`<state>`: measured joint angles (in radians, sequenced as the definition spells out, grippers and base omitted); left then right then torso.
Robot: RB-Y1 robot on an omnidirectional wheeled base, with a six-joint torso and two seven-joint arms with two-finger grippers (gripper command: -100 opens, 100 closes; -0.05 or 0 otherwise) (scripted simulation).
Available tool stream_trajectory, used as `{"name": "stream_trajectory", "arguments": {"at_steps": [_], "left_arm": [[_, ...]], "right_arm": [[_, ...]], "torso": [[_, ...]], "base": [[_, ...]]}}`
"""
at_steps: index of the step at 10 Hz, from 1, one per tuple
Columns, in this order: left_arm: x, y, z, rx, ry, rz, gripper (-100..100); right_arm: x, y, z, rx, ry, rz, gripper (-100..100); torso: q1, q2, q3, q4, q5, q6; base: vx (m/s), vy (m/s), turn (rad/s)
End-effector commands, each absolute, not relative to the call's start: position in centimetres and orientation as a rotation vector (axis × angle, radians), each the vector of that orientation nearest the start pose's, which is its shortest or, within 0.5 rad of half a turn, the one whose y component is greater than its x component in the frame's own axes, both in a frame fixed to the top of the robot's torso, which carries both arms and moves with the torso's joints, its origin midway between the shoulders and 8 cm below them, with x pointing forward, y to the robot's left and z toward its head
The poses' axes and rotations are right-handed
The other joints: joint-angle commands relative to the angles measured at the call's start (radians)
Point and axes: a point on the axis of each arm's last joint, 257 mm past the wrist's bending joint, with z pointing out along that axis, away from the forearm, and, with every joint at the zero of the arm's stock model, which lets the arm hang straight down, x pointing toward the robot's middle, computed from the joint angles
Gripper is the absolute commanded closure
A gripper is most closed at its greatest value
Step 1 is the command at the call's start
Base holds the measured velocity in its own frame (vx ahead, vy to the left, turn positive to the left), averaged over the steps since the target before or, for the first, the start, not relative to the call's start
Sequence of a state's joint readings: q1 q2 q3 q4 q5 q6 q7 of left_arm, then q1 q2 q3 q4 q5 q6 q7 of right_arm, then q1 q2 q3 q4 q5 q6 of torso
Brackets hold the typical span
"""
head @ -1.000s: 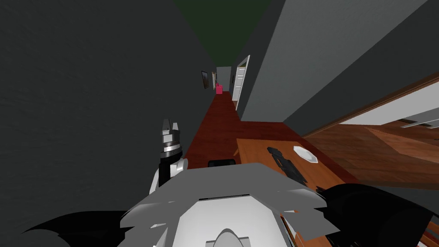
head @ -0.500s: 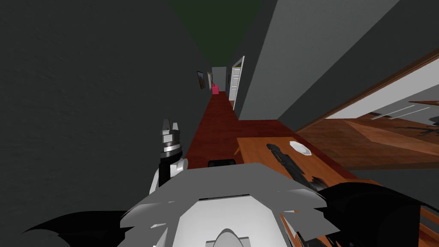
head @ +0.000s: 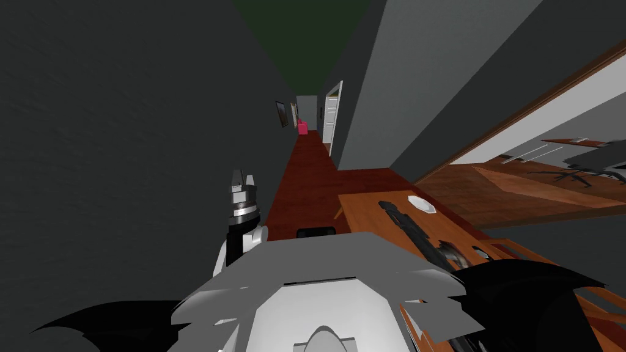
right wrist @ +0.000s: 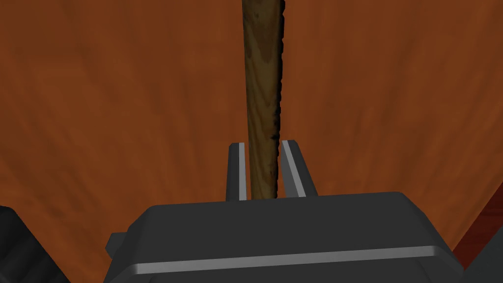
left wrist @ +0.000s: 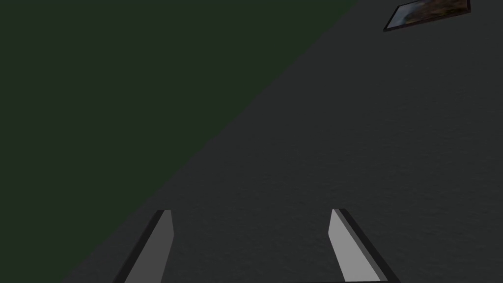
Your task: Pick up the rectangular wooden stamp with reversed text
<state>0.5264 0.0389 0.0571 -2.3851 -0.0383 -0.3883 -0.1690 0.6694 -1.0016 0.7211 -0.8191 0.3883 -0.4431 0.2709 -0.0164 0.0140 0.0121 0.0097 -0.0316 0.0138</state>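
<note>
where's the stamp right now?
Right wrist view: the wooden stamp sits edge-on, clamped in the right gripper, with the orange-brown table behind it.

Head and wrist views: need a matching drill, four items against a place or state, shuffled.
Items:
1. left gripper
2. right gripper
3. white plate
4. pink object

Places or states:
A. on the wooden table
B. far end of the hallway
C. jaws open, nothing between them
D. jaws shut on the wooden stamp

Pairs: 1-C, 2-D, 3-A, 4-B
</note>
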Motion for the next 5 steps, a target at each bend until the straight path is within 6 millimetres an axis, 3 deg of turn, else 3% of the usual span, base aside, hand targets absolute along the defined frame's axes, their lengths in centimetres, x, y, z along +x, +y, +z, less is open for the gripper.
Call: {"name": "stream_trajectory", "arguments": {"at_steps": [1, 2, 3, 4, 5], "left_arm": [[33.7, 29.0, 4.3, -0.554, 0.72, -1.047, 0], [33.7, 29.0, 4.3, -0.554, 0.72, -1.047, 0], [33.7, 29.0, 4.2, -0.554, 0.72, -1.046, 0], [33.7, 29.0, 4.3, -0.554, 0.72, -1.047, 0], [33.7, 29.0, 4.3, -0.554, 0.72, -1.047, 0]], "right_arm": [[-16.2, -54.1, -53.4, -0.017, 3.114, 0.06, 100], [-14.0, -57.2, -52.1, -0.048, 3.099, 0.029, 100], [-13.9, -57.8, -52.0, -0.047, 3.101, 0.011, 100], [-14.5, -57.3, -52.3, -0.045, 3.102, 0.022, 100], [-14.5, -57.4, -52.1, -0.047, 3.101, 0.021, 0]], "torso": [[0.0, 0.0, 0.0, 0.0, 0.0, 0.0], [-0.001, 0.0, 0.0, 0.0, 0.0, 0.0], [0.001, -0.001, 0.0, 0.0, 0.0, 0.001], [0.001, 0.0, 0.0, 0.0, 0.001, 0.001], [-0.001, 0.001, 0.0, 0.0, 0.0, 0.001]], "base": [[0.003, 0.043, 0.014], [0.021, 0.089, -0.206], [0.004, 0.088, -0.114], [-0.003, 0.026, -0.006], [0.0, 0.006, 0.0]]}}
